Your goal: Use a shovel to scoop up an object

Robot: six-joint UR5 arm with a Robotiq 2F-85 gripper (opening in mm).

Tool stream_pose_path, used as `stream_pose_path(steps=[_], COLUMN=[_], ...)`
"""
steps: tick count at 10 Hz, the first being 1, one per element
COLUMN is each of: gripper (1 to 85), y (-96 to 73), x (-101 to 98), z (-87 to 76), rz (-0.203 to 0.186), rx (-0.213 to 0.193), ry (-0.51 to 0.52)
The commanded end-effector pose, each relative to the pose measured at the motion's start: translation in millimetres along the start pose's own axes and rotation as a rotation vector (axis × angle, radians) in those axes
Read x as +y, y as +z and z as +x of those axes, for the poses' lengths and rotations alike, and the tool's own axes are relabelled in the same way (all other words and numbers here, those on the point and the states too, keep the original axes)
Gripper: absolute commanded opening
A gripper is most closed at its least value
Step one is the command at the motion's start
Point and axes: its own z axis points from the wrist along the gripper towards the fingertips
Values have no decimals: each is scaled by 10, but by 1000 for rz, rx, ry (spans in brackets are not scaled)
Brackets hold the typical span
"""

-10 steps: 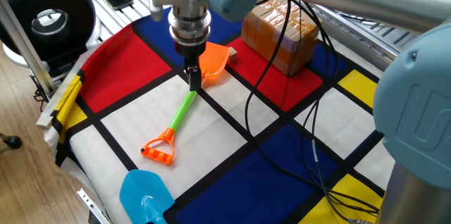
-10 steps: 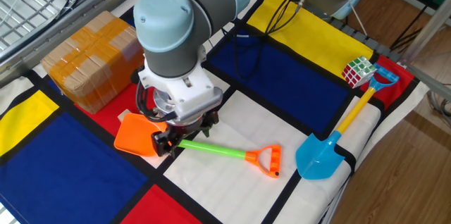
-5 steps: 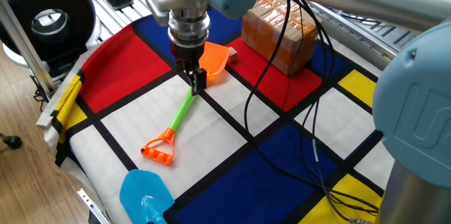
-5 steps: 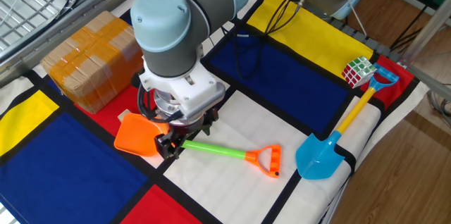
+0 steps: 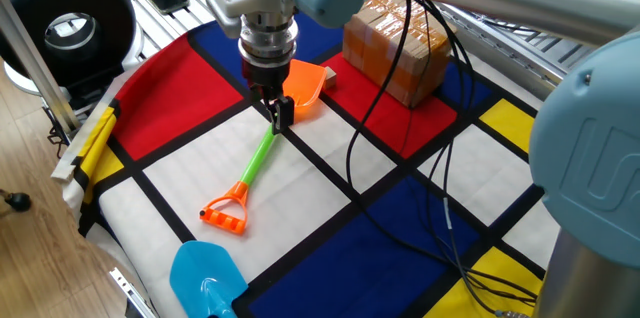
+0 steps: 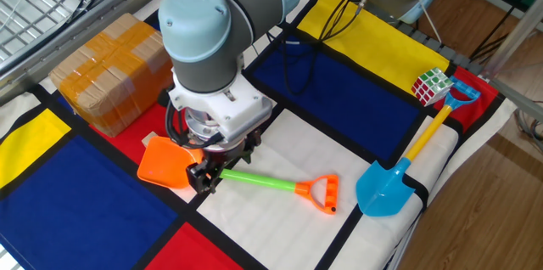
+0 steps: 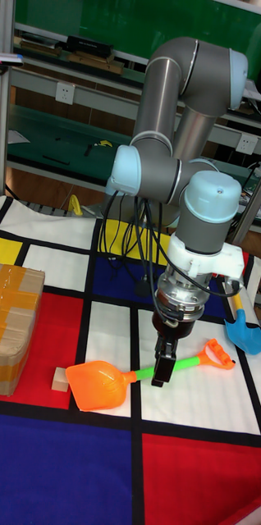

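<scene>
claw [image 7: 162,367] on shovel [image 7: 114,381] shaft | grip unclear | cube [image 7: 60,379] beside blade

Bright, even overhead light; soft shadow beneath the fingers [image 7: 162,367]. All views are sharp, with mild glare on the glossy arm [image 7: 176,78].

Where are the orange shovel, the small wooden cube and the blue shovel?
orange shovel [image 7: 98,385], tall fixed view, on the blade.
wooden cube [image 7: 60,379], tall fixed view, on its top face.
blue shovel [image 6: 384,191], the other fixed view, on the blade.
</scene>
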Motion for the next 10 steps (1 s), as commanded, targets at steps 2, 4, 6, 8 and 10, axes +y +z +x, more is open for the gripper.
stream_pose_path(steps=[2, 4, 6, 8, 10], gripper=[803, 790, 770, 777, 783], y=[46, 15, 27, 40, 42], x=[50, 115, 129, 80, 77], z=[-57, -48, -98, 155, 263], rz=[-2, -30, -34, -5, 0], rx=[-32, -41, -57, 45, 89], ry=[-33, 68, 63, 77, 92])
